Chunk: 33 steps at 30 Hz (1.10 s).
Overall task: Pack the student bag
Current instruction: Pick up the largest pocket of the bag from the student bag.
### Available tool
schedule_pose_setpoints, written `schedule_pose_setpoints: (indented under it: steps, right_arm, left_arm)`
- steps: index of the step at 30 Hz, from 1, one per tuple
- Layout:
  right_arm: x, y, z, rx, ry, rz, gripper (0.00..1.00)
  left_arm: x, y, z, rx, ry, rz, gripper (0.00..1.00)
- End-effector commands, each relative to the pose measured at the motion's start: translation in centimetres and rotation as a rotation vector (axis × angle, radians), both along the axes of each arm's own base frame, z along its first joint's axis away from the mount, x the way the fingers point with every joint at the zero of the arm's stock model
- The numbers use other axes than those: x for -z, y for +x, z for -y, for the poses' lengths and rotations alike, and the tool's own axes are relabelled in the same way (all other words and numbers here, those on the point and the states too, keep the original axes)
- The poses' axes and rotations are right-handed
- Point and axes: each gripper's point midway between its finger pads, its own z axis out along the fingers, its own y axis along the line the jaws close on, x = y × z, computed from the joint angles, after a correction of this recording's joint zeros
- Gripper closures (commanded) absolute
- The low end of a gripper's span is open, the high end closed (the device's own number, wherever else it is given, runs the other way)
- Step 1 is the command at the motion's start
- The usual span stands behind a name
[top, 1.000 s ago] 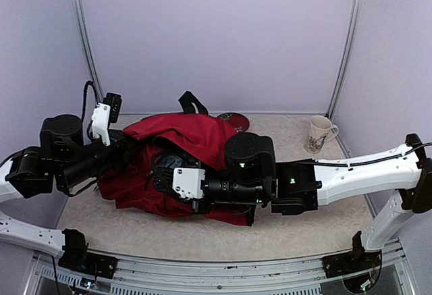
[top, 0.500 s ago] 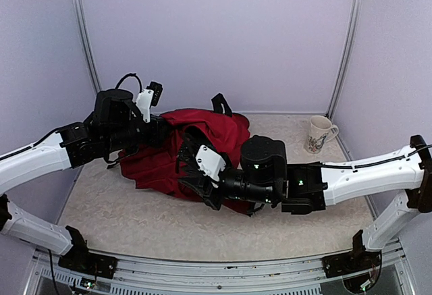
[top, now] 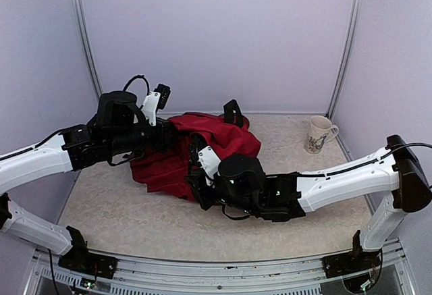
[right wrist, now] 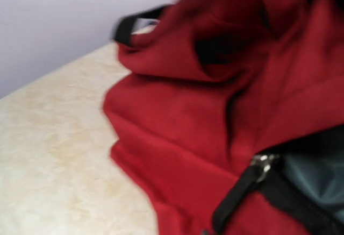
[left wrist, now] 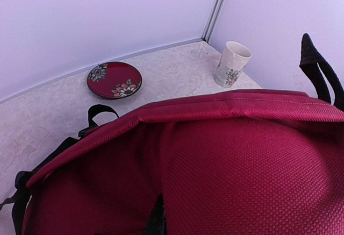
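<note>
Right, the student bag (top: 219, 140) lies crumpled mid-table (top: 121, 221). The left gripper (top: 170, 136) is clamped on its left edge (fabric bunched up). The right gripper (top: 197, 163) is at its near side, jaws part open.

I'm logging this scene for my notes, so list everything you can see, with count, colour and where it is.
bag: one, dark red with black straps, mid-table, between the two arms
mug: one, cream with a pattern, upright, far right corner
plate: one, dark red with flowers, behind the bag near the back wall; shows clearly only in the left wrist view
table: one, pale mottled top
left arm: one, white and black, jaws shut on the bag
right arm: one, white and black, tip at the bag's near side; its jaws are part open
</note>
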Motion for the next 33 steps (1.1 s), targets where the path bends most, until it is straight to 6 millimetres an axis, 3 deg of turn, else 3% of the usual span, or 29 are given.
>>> schedule_pose_setpoints:
  steps: [1,4,15,17,21,25,30,33]
  right_arm:
    - [-0.6,2.4,1.2,0.190,0.101,0.000,0.72]
    - [0.4,3.5,2.1,0.252,0.107,0.004,0.72]
    - [3.8,5.8,2.1,0.334,0.032,0.011,0.75]
    - [3.9,6.3,2.2,0.341,0.046,-0.001,0.74]
    - [3.5,7.1,2.0,0.349,0.082,-0.012,0.64]
    - [3.8,8.5,2.7,0.436,0.079,0.008,0.66]
    - [4.2,9.5,5.7,0.502,0.125,0.004,0.86]
    - [3.7,9.0,6.1,0.451,0.127,0.020,0.95]
  left_arm:
    - [-9.3,-1.4,1.5,0.061,-0.268,0.176,1.00]
    - [-9.4,-1.9,1.8,0.073,-0.270,0.183,1.00]
    - [-10.8,-3.4,2.2,0.125,-0.313,0.208,1.00]
    - [-11.1,-3.8,2.3,0.135,-0.320,0.211,1.00]
    - [-11.1,-4.3,2.7,0.152,-0.329,0.207,1.00]
    - [-11.6,-5.0,3.4,0.178,-0.369,0.207,1.00]
    - [-11.7,-5.5,3.5,0.184,-0.361,0.218,1.00]
    - [-11.4,-5.0,2.9,0.151,-0.335,0.228,1.00]
